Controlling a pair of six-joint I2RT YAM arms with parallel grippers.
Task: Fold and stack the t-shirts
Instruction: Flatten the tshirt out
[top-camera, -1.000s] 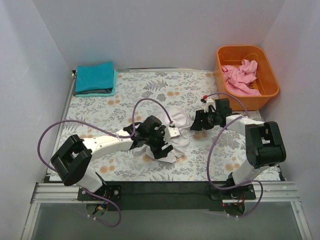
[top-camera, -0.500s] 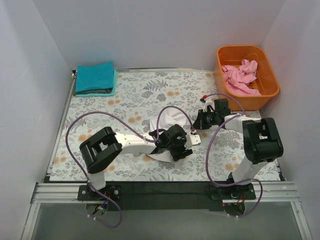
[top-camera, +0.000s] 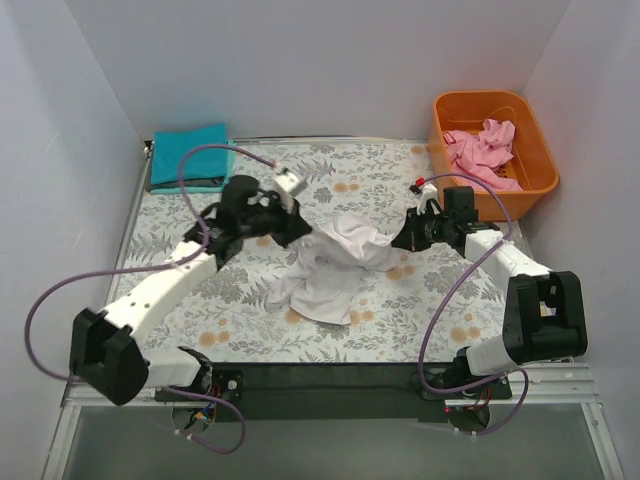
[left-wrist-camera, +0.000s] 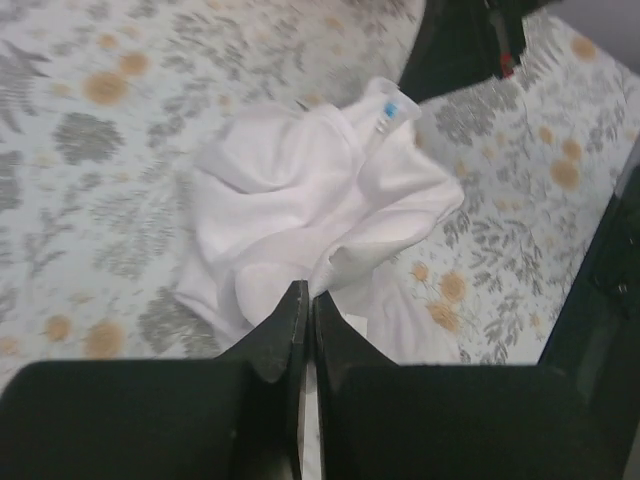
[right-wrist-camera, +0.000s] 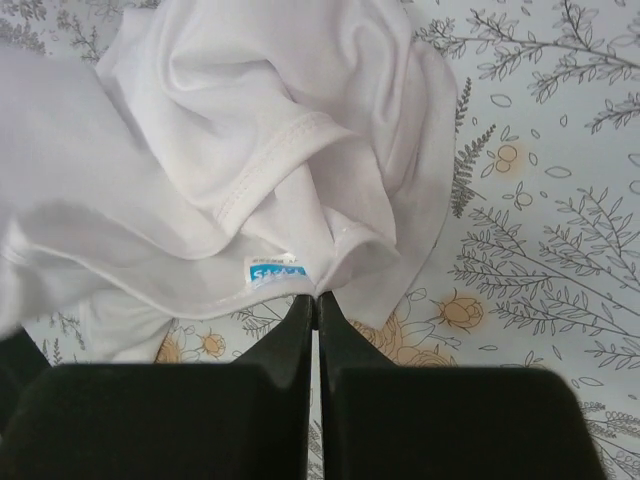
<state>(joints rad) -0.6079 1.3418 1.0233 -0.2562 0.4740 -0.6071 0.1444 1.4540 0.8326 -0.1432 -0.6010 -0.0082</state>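
Observation:
A crumpled white t-shirt (top-camera: 338, 268) lies mid-table, stretched between both grippers. My left gripper (top-camera: 300, 233) is shut on its left edge; in the left wrist view the gripper (left-wrist-camera: 308, 298) pinches a fold of the white t-shirt (left-wrist-camera: 300, 190). My right gripper (top-camera: 405, 238) is shut on its right edge; in the right wrist view the gripper (right-wrist-camera: 317, 298) clamps the neckline beside a blue label (right-wrist-camera: 273, 272). A folded teal t-shirt (top-camera: 188, 156) rests at the back left. A pink t-shirt (top-camera: 484, 148) lies bunched in the orange tub (top-camera: 538, 150).
The table carries a flowered cloth (top-camera: 190, 300). White walls close in the left, back and right sides. The orange tub stands at the back right corner, just behind my right arm. The right gripper's black body (left-wrist-camera: 460, 40) shows at the top of the left wrist view.
The left arm swung from the shirt's front side to its back left, and its gripper shut on the cloth. The right gripper also shut and moved slightly back. The shirt is pulled wider.

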